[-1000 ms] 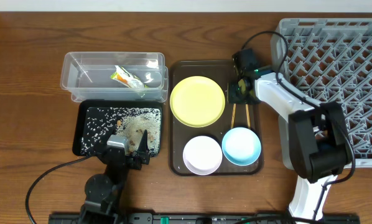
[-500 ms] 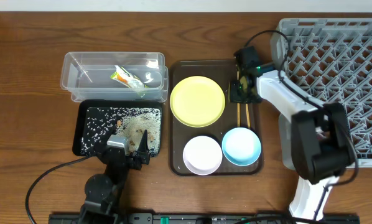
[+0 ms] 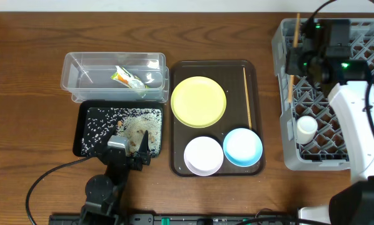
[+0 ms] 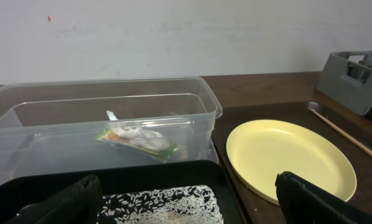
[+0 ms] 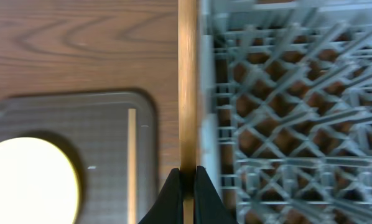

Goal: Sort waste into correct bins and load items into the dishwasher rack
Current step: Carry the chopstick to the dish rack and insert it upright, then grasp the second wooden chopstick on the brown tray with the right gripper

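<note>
My right gripper (image 3: 294,62) (image 5: 187,180) is shut on one wooden chopstick (image 3: 293,75) (image 5: 187,81) and holds it over the left edge of the grey dishwasher rack (image 3: 337,94) (image 5: 285,93). The other chopstick (image 3: 247,97) (image 5: 132,155) lies on the brown serving tray. A white cup (image 3: 306,127) stands in the rack. The yellow plate (image 3: 199,101) (image 4: 292,158), white bowl (image 3: 204,155) and light-blue bowl (image 3: 242,147) sit on the brown tray. The wrapper (image 3: 127,78) (image 4: 136,138) lies in the clear tub (image 3: 80,65). My left gripper (image 3: 134,147) (image 4: 186,205) is open over the black tray (image 3: 87,112), which holds rice and scraps (image 3: 121,128).
The brown serving tray (image 3: 177,165) lies between the bins and the rack. The clear tub sits directly behind the black tray. Bare wooden table (image 3: 24,94) lies to the left and along the back.
My right gripper has lifted one chopstick off the brown tray and carried it up and right to the rack's left edge. The left arm has not moved.
</note>
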You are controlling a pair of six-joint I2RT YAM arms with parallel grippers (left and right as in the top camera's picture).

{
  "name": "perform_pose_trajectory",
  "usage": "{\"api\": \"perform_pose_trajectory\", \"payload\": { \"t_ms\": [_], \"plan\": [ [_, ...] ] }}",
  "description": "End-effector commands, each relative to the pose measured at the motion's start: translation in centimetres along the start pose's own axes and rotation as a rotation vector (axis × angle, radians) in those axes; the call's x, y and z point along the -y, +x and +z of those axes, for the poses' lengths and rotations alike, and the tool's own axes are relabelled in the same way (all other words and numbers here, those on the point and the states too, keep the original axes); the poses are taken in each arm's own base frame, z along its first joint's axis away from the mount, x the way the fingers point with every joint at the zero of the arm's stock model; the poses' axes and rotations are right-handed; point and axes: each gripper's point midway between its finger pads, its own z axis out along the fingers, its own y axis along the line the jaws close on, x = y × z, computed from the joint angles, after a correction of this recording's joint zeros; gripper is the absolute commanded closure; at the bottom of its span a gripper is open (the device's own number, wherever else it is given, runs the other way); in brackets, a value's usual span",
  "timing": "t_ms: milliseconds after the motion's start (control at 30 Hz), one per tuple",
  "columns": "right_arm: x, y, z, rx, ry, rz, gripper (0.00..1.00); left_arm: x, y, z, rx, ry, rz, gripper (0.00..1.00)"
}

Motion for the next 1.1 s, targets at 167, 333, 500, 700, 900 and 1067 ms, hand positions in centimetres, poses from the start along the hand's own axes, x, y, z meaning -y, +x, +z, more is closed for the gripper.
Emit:
{"api": "perform_pose_trajectory", "payload": {
  "t_ms": [167,333,500,700,900,1067],
  "plan": [
    [3.9,2.2,5.9,-0.089,0.059,-0.103,0.99,-0.4,1.6,0.1,-0.044,-0.018,0.011,0.09],
    [4.5,2.3,7.7,-0.089,0.09,-0.106,0.96,-0.4,1.6,0.1,-0.044,-0.018,0.011,0.09],
    [0.9,1.6,6.3,-0.055,-0.048,-0.125,0.48,-0.4,1.7,0.1,-0.044,-0.018,0.011,0.09],
    [-6.2,3.6,2.9,-0.133,-0.297,-0.071,0.38,-0.4,1.7,0.1,-0.044,-0.018,0.011,0.09],
    [-10.3,8.7,3.7,-0.286,-0.271,-0.138,0.39,-0.4,1.6,0.1,-0.044,-0.018,0.011,0.09],
    [-7.9,11.8,7.2,-0.292,0.089,-0.1,0.5,-0.4,1.6,0.1,-0.044,-0.018,0.011,0.09]
  ]
}}
